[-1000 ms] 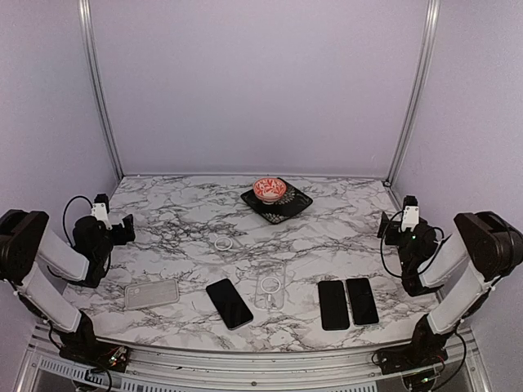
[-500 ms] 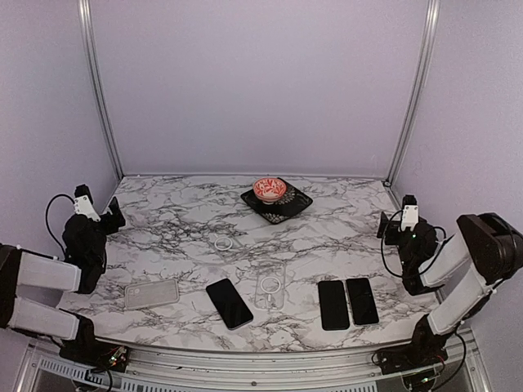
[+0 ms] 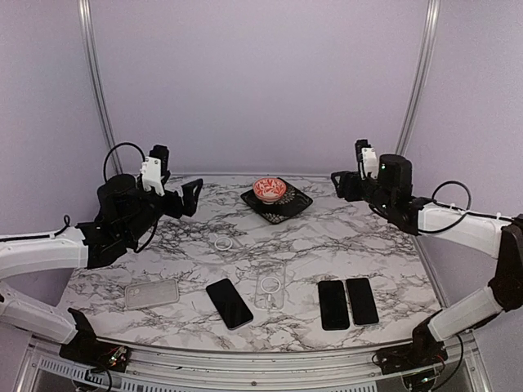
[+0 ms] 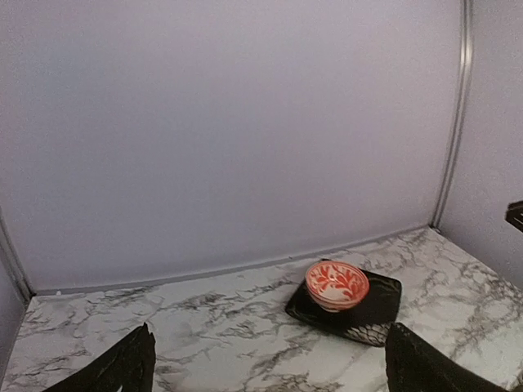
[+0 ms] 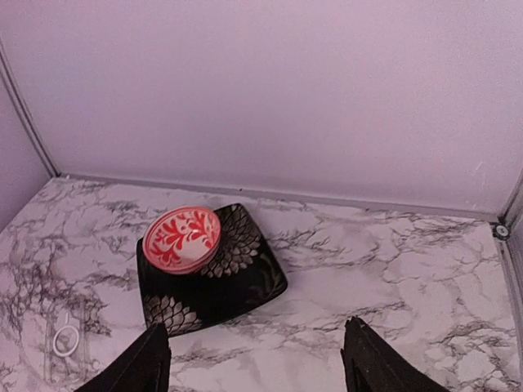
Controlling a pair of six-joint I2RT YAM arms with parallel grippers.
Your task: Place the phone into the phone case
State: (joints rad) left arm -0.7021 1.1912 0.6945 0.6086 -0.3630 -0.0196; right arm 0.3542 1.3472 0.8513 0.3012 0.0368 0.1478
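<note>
**Both arms lifted over the table**

Both arms have swung up from the table's [image 3: 351, 245] sides. The left gripper [image 3: 189, 196] and right gripper [image 3: 337, 184] stand spread, holding nothing. The phone [image 3: 229, 303] lies at 6 o'clock, the clear case [image 3: 270, 286] just beside at its 2 o'clock.

The white-and-black left arm [image 3: 49, 249] reaches forward and inward, wrist held high, its black jaws spread wide with nothing between them; the matching right arm [image 3: 458, 224] mirrors that pose. Its jaws stand apart too, slightly narrower, gripping nothing.
</note>
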